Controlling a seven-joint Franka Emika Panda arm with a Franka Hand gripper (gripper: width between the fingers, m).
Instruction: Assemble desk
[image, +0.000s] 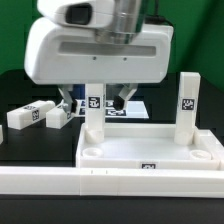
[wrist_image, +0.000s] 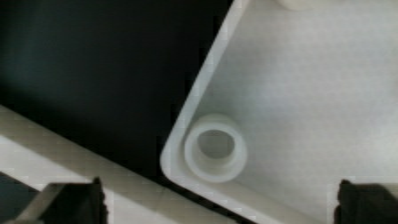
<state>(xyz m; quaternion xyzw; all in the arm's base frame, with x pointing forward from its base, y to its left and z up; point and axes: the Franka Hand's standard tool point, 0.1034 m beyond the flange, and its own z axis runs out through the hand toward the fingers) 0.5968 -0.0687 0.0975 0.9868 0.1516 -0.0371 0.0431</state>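
The white desk tabletop (image: 150, 148) lies flat with its raised rim up. Two white tagged legs stand upright in it, one at the exterior view's left (image: 92, 118) and one at the right (image: 186, 103). Two more legs (image: 25, 116) (image: 60, 117) lie loose on the table to the left. My gripper (image: 95, 100) hangs open over the tabletop's left end, apart from the left upright leg. In the wrist view a rounded tabletop corner with an empty round socket (wrist_image: 217, 147) lies below the open gripper (wrist_image: 217, 205), nothing between the fingertips (wrist_image: 71, 205).
A long white rail (image: 60, 182) runs along the tabletop's near edge and shows as a diagonal strip (wrist_image: 63, 150) in the wrist view. The marker board (image: 128, 108) lies behind the tabletop on the black table.
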